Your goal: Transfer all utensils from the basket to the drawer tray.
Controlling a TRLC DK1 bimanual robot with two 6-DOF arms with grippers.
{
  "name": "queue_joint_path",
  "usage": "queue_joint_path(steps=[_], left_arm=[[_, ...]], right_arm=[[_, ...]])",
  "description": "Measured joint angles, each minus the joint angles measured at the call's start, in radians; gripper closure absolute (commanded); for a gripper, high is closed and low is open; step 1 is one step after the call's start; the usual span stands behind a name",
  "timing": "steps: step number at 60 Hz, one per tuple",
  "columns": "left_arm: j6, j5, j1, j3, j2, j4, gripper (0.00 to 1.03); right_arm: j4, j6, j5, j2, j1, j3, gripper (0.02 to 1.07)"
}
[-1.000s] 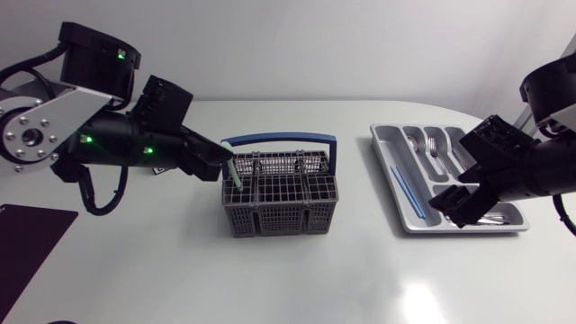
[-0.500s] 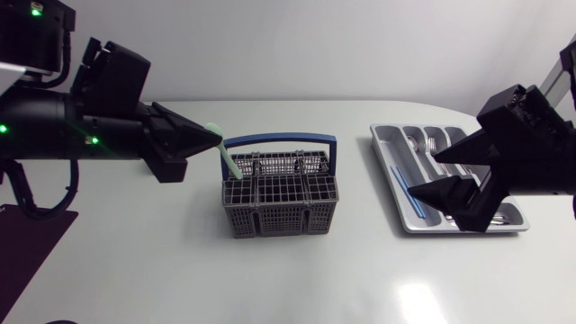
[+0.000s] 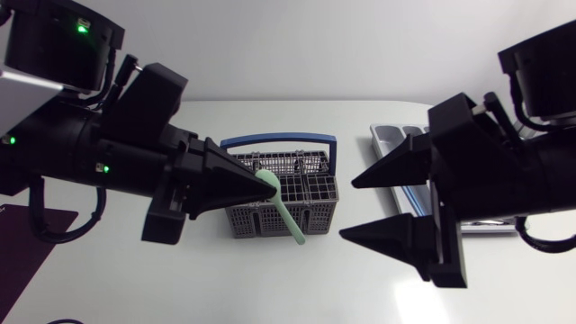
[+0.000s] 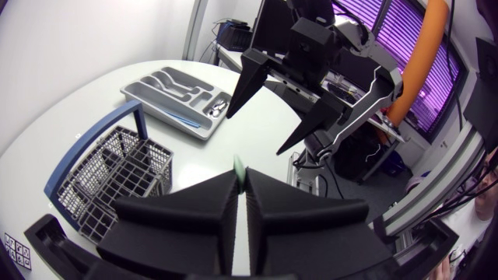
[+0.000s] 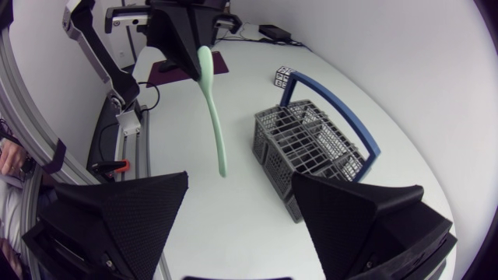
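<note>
Black left gripper [image 3: 264, 186] pinches one end of the pale green spoon [image 3: 290, 220], which hangs tilted in the air (clear of the grey basket [image 3: 241, 220]), right gripper [image 3: 355, 209] spread wide beside it, drawer tray [image 3: 385, 135] partly hidden behind that arm.

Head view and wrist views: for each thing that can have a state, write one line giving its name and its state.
left gripper: shut on the green utensil, raised in the air.
green utensil: held by one end, hanging tilted, clear of the basket.
right gripper: open, holding nothing.
basket: upright, handle up.
drawer tray: lying flat, cutlery in its compartments.
</note>
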Motion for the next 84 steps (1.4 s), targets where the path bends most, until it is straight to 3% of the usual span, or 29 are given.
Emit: queue_joint_path(steps=[6,15,28,43,54,57,59,62,64,65,66,67,69,75,84], left_arm=[[-0.006,0.047,-0.008,0.000,0.018,0.000,0.99],[-0.024,0.075,-0.026,0.001,0.032,0.000,0.99],[-0.029,0.097,-0.041,0.003,0.044,-0.004,0.99],[-0.032,0.119,-0.041,0.008,0.048,-0.006,0.99],[-0.038,0.123,-0.041,0.009,0.048,-0.008,0.99],[-0.044,0.123,-0.040,0.009,0.048,-0.011,0.91],[-0.048,0.124,-0.040,0.009,0.048,-0.014,0.78],[-0.050,0.125,-0.040,0.010,0.048,-0.014,0.69],[-0.051,0.124,-0.040,0.011,0.049,-0.014,0.53],[-0.051,0.124,-0.038,0.012,0.049,-0.014,0.52],[-0.051,0.123,-0.037,0.014,0.049,-0.014,0.36],[-0.051,0.123,-0.037,0.016,0.050,-0.014,0.28],[-0.051,0.123,-0.026,0.023,0.050,-0.014,0.20],[-0.051,0.122,0.002,0.053,0.050,-0.013,0.11],[-0.058,0.080,0.058,0.087,0.049,0.006,0.11]], right_arm=[[0.039,0.010,-0.020,0.031,0.054,-0.013,0.12],[0.086,0.027,-0.061,0.066,0.099,-0.030,0.26],[0.149,0.044,-0.092,0.079,0.141,-0.043,0.65],[0.159,0.044,-0.101,0.092,0.150,-0.052,0.96],[0.162,0.048,-0.104,0.110,0.158,-0.052,1.01],[0.162,0.056,-0.104,0.112,0.161,-0.052,1.01],[0.161,0.058,-0.104,0.112,0.161,-0.052,1.01],[0.161,0.060,-0.107,0.112,0.161,-0.052,1.01],[0.161,0.062,-0.108,0.112,0.162,-0.052,1.01],[0.161,0.063,-0.107,0.112,0.162,-0.052,1.01],[0.161,0.063,-0.107,0.112,0.162,-0.052,1.01],[0.159,0.063,-0.107,0.112,0.162,-0.052,1.01],[0.154,0.063,-0.104,0.112,0.162,-0.052,1.01],[0.137,0.061,-0.092,0.111,0.156,-0.066,1.01],[0.050,0.005,-0.062,0.094,0.053,-0.096,1.01]])
